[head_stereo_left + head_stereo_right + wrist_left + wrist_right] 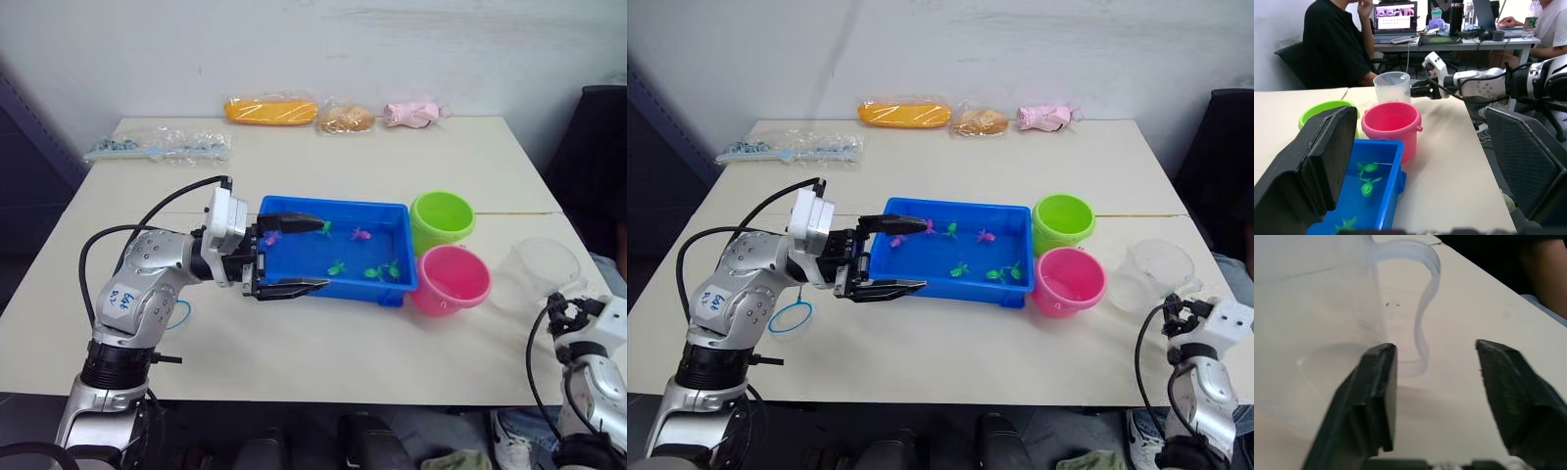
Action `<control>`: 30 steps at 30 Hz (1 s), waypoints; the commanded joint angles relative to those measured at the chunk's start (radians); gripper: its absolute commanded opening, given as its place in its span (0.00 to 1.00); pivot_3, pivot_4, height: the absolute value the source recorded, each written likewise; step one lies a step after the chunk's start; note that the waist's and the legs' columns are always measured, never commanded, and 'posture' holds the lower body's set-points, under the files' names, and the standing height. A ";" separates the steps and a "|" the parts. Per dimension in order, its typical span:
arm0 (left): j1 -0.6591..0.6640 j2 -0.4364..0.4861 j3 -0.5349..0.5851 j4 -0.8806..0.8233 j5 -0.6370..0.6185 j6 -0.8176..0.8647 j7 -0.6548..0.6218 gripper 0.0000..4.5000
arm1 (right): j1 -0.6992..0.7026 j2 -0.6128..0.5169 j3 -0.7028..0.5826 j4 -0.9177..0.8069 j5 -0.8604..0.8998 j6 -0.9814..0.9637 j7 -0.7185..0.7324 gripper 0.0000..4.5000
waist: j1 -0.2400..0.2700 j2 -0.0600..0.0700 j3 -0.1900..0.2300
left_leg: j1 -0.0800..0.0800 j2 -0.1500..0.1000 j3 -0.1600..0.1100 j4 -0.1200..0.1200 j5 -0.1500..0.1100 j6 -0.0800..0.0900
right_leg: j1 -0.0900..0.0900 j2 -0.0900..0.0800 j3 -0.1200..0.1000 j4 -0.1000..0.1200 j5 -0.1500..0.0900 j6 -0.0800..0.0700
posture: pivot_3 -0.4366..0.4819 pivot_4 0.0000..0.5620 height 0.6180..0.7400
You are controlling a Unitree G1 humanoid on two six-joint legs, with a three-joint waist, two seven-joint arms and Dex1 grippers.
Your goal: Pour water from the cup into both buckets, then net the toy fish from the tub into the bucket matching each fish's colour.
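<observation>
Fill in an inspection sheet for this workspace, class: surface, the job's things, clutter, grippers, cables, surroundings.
Surface: beige table, dry as far as seen.
Job's things: blue tub holding pink and green toy fish; green bucket and pink bucket beside it; clear cup upright near the right edge; net lying flat.
Clutter: bagged items along the far edge.
Grippers: left gripper open at the tub's end; right gripper open at the cup's handle.
Cables: black cable looped over the left arm.
Surroundings: seated people at a desk.
</observation>
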 commanded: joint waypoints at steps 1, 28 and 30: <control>0.005 0.024 0.025 -0.010 -0.013 0.012 -0.005 1.00 | 0.102 -0.008 -0.040 -0.137 0.044 0.048 0.019 0.99 | 0.000 0.000 0.000 | 0.000 0.000 0.000 0.000 0.000 0.000 | 0.000 0.000 0.000 0.000 0.000 0.000 | 0.48 0.27 1.00; 0.738 0.068 0.812 0.217 0.232 -0.237 0.549 1.00 | 0.450 -0.212 0.210 -0.887 0.194 -0.135 0.796 0.99 | 0.019 -0.006 0.000 | 0.006 0.001 0.000 -0.009 -0.007 0.010 | 0.005 -0.002 0.000 -0.012 0.000 -0.001 | 0.48 0.27 1.00; 0.802 0.052 0.844 0.212 0.255 -0.212 0.604 1.00 | 0.407 -0.225 0.236 -0.871 0.201 -0.143 0.831 0.99 | 0.023 -0.008 0.000 | 0.006 0.001 0.000 -0.009 -0.007 0.010 | 0.005 -0.002 -0.001 -0.013 0.000 -0.001 | 0.48 0.27 1.00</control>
